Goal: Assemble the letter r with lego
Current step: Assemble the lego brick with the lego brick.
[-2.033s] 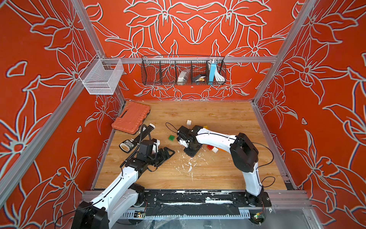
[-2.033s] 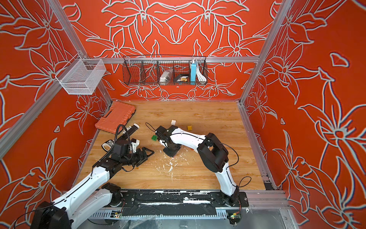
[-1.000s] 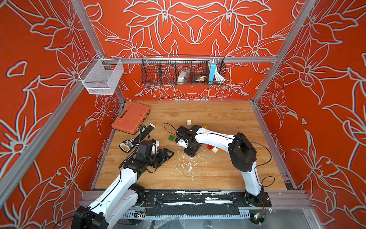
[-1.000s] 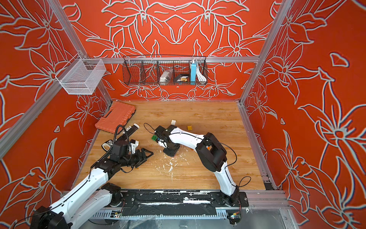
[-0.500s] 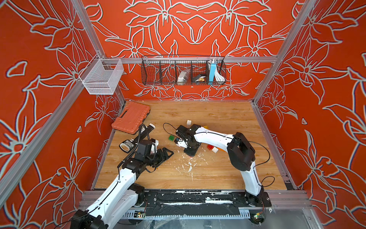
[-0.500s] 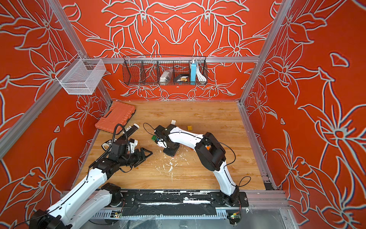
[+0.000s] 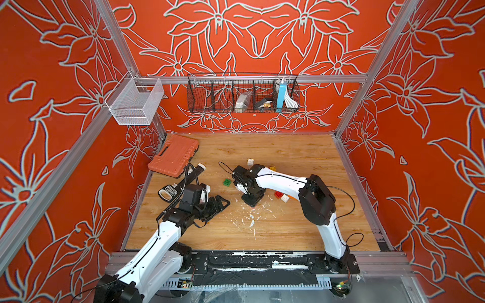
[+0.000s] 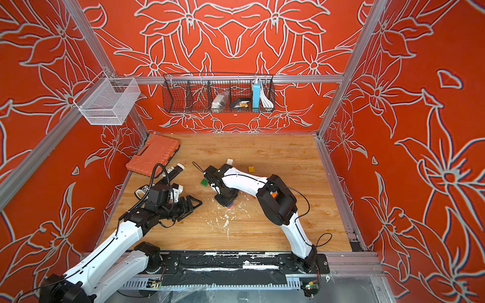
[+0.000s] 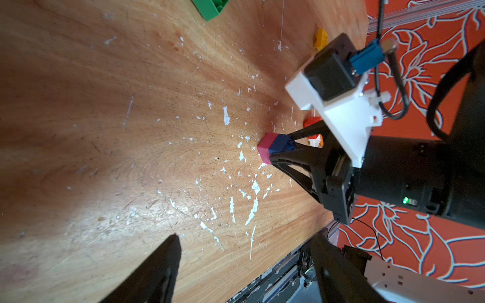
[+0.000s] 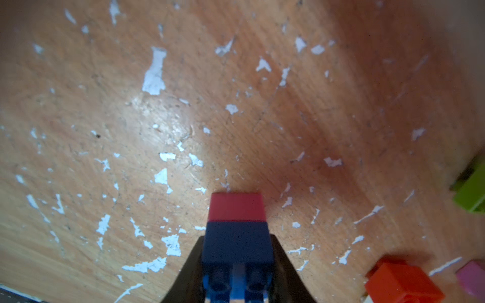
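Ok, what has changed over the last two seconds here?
Very little. The right arm's black elbow joint edged slightly to the left; the right gripper stayed shut on the stacked blue and pink plastic bricks against the wooden table. The left gripper stayed open and empty; the loose green studded brick did not move.

I see the stacked bricks mid-way across the table, loose bricks just right, the case back left.

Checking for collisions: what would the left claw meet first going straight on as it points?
Likely the pink brick stacked with the blue brick in the shut right claw, though depth is unclear.
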